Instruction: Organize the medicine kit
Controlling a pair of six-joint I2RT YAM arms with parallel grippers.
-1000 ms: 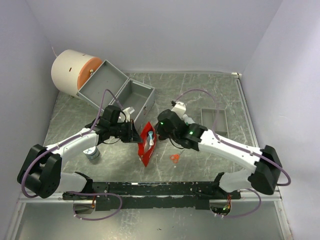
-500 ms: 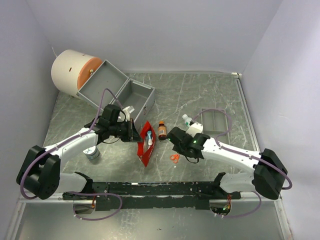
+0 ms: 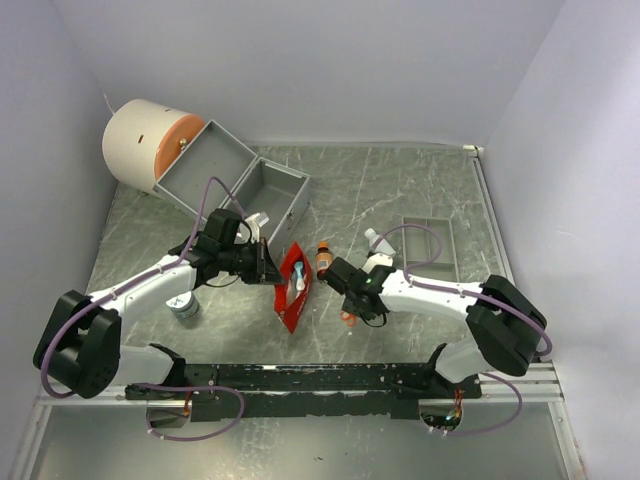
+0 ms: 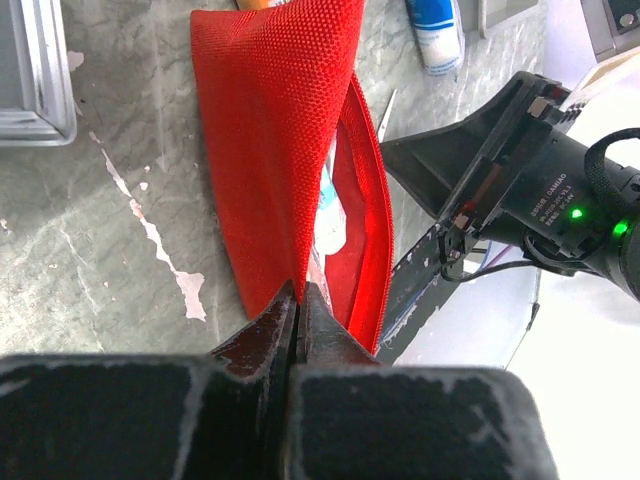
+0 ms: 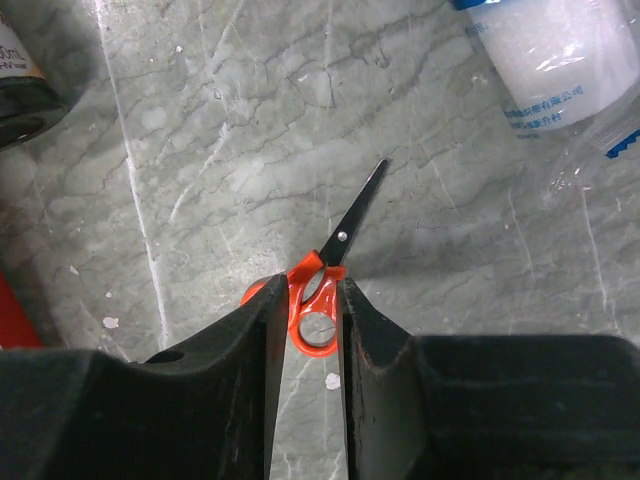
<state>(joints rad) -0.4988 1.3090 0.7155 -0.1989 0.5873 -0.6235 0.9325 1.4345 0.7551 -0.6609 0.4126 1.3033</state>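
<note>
The red pouch [image 3: 294, 285] of the medicine kit lies open at the table's middle, with white items inside. My left gripper [image 4: 298, 295] is shut on the near edge of the pouch [image 4: 280, 150]. The kit's grey metal case [image 3: 240, 180] stands open at the back left. Small orange-handled scissors [image 5: 318, 310] lie flat on the table, blade pointing away. My right gripper [image 5: 312, 290] is still part open over the handles. In the top view that gripper [image 3: 352, 306] sits just right of the pouch, over the scissors [image 3: 347, 319].
A brown bottle [image 3: 324, 259] lies right of the pouch and a white bottle [image 3: 377, 241] further right. At the right is a shallow grey divided tray [image 3: 428, 242]. A big white drum [image 3: 148, 143] stands behind the case. A small jar [image 3: 183, 308] is near the left arm.
My right arm pulled back from the pouch, left the brown bottle beside it, came down over the scissors and began closing over their handle. The left arm stayed still, holding the pouch.
</note>
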